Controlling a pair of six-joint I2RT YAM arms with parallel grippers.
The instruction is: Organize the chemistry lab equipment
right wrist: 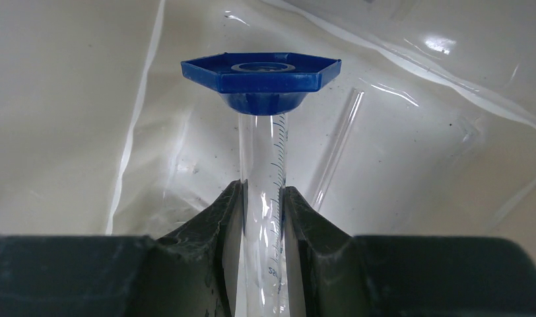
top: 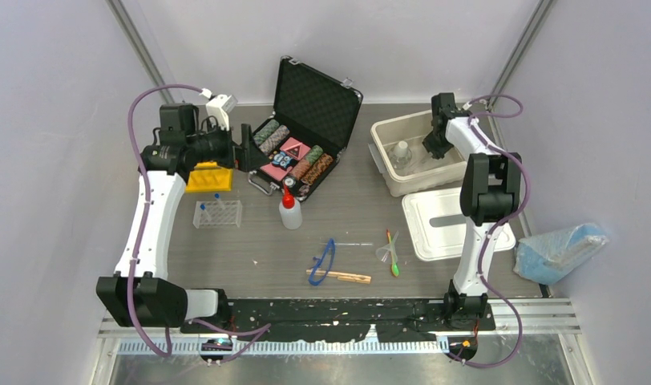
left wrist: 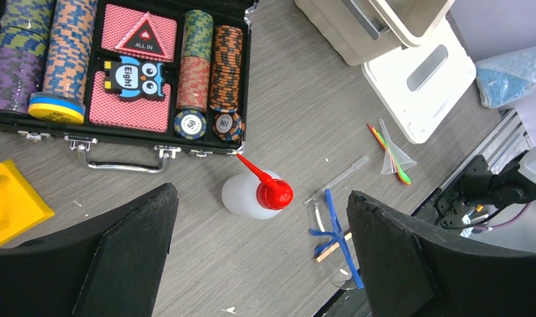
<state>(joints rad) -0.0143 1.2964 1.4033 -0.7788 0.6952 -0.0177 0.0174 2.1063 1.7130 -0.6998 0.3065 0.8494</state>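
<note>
Right claw [right wrist: 262,198] clenched on clear graduated cylinder [right wrist: 264,145], its blue hexagonal foot [right wrist: 260,74] pointing away, inside beige bin [top: 384,154] at far right. Left claw [left wrist: 259,198] released, wide, above tabletop [left wrist: 305,99]. Red-capped squeeze bottle [left wrist: 244,198] stands centre, just near of poker-chip case [left wrist: 120,129].

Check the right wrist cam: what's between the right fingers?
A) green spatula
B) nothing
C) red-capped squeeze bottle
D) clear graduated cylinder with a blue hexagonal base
D: the right fingers are pinched on the clear stem of a graduated cylinder, with its scale marks and blue hexagonal base showing just past the fingertips.
</note>
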